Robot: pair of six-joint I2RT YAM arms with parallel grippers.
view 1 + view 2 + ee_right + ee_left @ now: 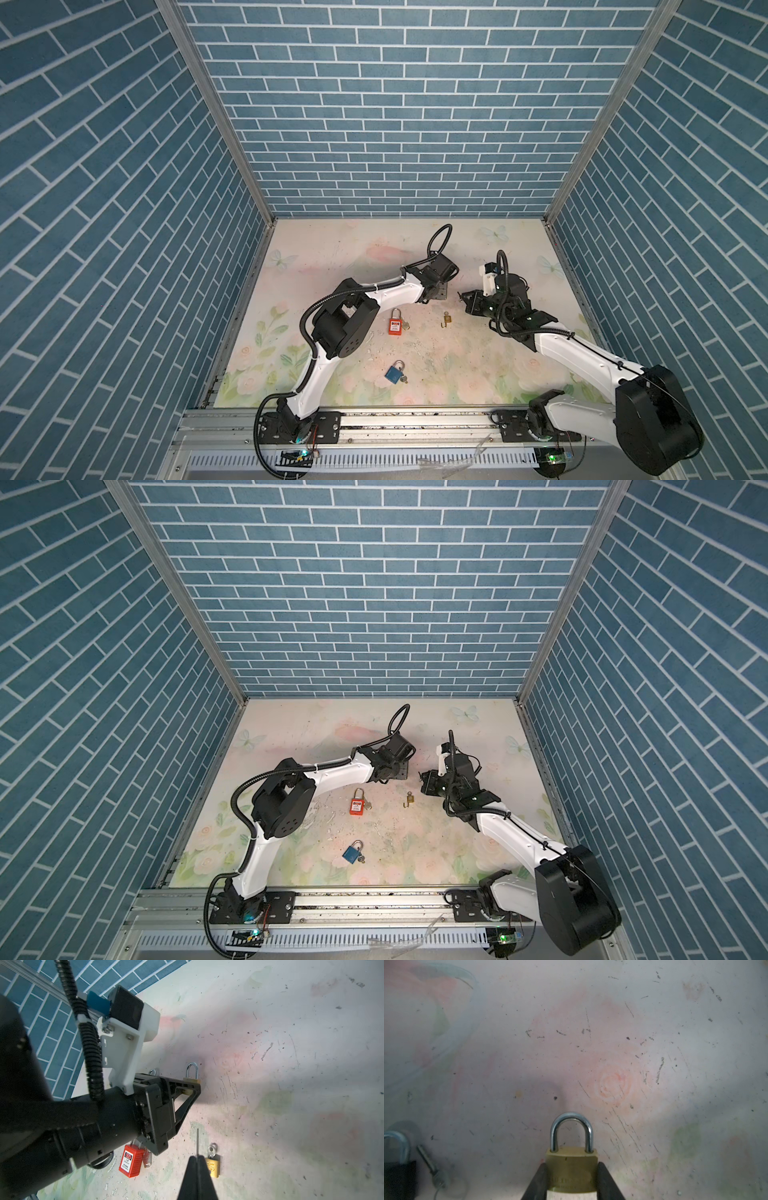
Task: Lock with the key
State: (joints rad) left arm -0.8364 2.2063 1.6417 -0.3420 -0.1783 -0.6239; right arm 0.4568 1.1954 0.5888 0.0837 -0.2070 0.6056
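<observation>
A brass padlock with a silver shackle, which looks seated at both ends, sits between the fingers of my left gripper, which is shut on its body. The right wrist view shows the same padlock held just above the table, shackle pointing away from that arm's wrist. My right gripper is shut on the key, whose thin blade sticks out past the fingertips. In both top views the right gripper hangs a short gap to the right of the left gripper.
On the floral table lie a red padlock, a small brass padlock with a key in it, and a blue padlock. A black padlock and loose key lie beside the left gripper. Blue brick walls enclose three sides.
</observation>
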